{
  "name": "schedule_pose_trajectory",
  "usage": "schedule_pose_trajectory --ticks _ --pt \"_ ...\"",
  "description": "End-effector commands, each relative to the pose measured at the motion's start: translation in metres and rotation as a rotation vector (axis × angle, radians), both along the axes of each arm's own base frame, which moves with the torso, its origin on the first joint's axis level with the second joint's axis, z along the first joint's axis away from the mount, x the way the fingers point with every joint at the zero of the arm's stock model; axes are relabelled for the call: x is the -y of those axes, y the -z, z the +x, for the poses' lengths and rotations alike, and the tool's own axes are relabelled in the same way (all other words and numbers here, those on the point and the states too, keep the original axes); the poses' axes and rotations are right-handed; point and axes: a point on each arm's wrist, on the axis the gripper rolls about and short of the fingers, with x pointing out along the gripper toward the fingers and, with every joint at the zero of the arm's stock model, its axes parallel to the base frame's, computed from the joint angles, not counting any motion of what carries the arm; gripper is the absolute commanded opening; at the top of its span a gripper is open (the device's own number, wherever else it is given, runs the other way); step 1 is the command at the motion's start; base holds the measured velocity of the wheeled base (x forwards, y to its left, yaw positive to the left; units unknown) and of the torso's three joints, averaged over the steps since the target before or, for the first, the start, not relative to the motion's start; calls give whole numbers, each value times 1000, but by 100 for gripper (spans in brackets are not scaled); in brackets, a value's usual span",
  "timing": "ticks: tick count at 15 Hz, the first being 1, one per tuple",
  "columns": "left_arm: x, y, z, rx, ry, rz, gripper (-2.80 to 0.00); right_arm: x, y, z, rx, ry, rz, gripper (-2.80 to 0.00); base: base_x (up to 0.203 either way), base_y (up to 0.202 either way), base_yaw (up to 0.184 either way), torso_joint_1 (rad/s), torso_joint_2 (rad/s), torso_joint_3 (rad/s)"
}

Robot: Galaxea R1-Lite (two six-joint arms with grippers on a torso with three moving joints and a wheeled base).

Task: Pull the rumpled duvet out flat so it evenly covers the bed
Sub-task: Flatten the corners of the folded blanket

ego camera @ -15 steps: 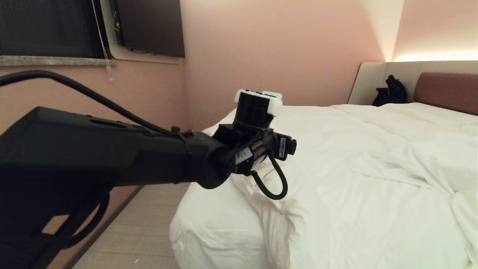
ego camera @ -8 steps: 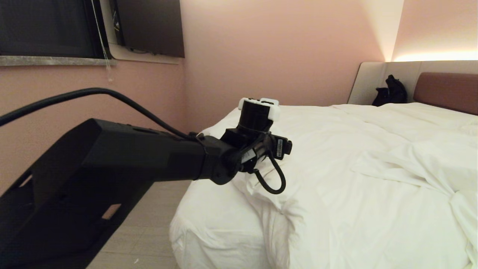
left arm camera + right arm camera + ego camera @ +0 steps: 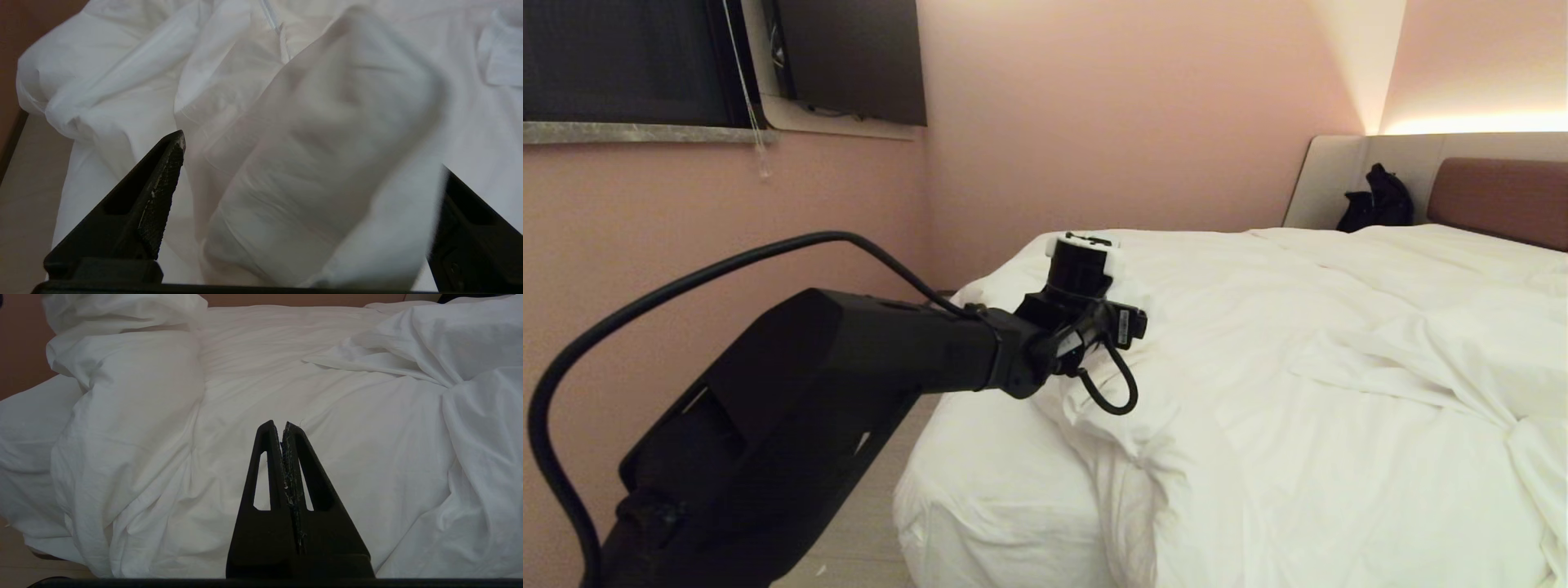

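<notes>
The white duvet (image 3: 1298, 392) lies rumpled over the bed (image 3: 988, 498), bunched into a thick fold at the bed's near left corner. My left arm reaches over that corner, and its wrist (image 3: 1082, 273) hides the fingers in the head view. In the left wrist view the left gripper (image 3: 312, 153) is open wide, with a puffy fold of the duvet (image 3: 327, 122) between its jaws; the cloth covers part of one finger. The right gripper (image 3: 282, 424) hangs shut and empty above the creased duvet (image 3: 367, 428).
A brownish-red headboard (image 3: 1503, 200) with pale side panels stands at the far right, with a black bag (image 3: 1376, 200) against it. A pink wall with a dark window (image 3: 621, 61) and a screen (image 3: 849, 57) runs left of the bed. A narrow floor strip (image 3: 882, 506) separates them.
The left arm has stretched forward and sunk, carrying its wrist away from me and down onto the duvet's bunched corner. The bed, the duvet and the right gripper have not moved.
</notes>
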Motion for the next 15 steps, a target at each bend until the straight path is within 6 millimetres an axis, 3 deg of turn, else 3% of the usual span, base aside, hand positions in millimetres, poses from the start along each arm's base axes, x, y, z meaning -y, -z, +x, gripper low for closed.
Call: schedule_pose_trajectory --ticks 1,3,4,11,15 --pt "1 17 8 -22 -10 17 0 0 0 0 -1 -1 0 -280 0 0 0 0 0 0" --pt "2 24 9 -35 -12 27 0 0 0 0 -1 -1 0 -280 0 0 0 0 0 0" --pt "2 25 9 -38 -12 26 -280 0 0 0 -1 -1 0 -280 0 0 0 0 0 0" --pt "-2 8 4 -19 -13 9 -280 0 0 0 -1 0 0 -280 0 0 0 0 0 0" --pt "-14 -2 -9 -43 -14 28 -280 0 0 0 -1 0 0 -280 0 0 0 0 0 0"
